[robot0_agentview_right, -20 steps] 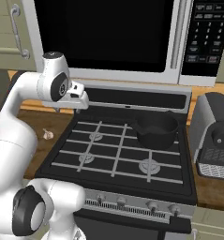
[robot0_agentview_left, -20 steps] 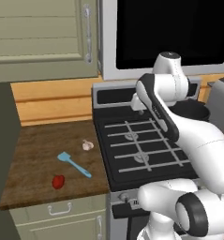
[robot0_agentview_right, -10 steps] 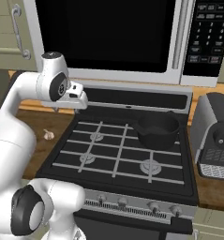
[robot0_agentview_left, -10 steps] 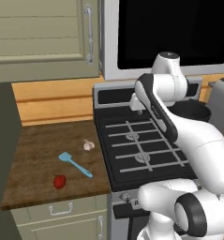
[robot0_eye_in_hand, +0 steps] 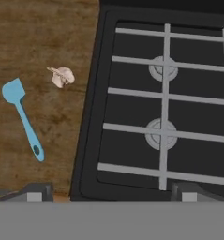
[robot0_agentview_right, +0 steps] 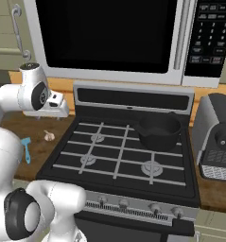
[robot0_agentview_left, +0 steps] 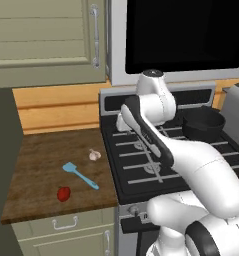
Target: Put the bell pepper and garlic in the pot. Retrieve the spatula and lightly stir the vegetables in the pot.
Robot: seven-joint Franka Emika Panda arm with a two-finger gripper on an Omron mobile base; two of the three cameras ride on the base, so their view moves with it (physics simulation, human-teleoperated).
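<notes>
On the wooden counter left of the stove lie the red bell pepper (robot0_agentview_left: pixel 64 194), the off-white garlic (robot0_agentview_left: pixel 94 155) (robot0_agentview_right: pixel 48 136) (robot0_eye_in_hand: pixel 62 76) and the light-blue spatula (robot0_agentview_left: pixel 80 175) (robot0_agentview_right: pixel 26 149) (robot0_eye_in_hand: pixel 23 119). The black pot (robot0_agentview_left: pixel 203 124) (robot0_agentview_right: pixel 158 131) sits on the stove's back right burner. My gripper (robot0_eye_in_hand: pixel 111 194) hangs open and empty above the stove's left edge, high over the counter, with its hand (robot0_agentview_right: pixel 55 106) pointing down. Garlic and spatula lie below it to the left, untouched.
The black stove (robot0_agentview_left: pixel 156 160) has grey burner grates. A grey boxy appliance (robot0_agentview_right: pixel 218 137) stands right of the stove. A microwave (robot0_agentview_right: pixel 109 38) hangs above, and a cabinet (robot0_agentview_left: pixel 46 40) is mounted over the counter (robot0_agentview_left: pixel 41 150).
The arm has swung left and a little lower, carrying the open gripper from over the stove toward the counter. The vegetables, spatula and pot have not moved.
</notes>
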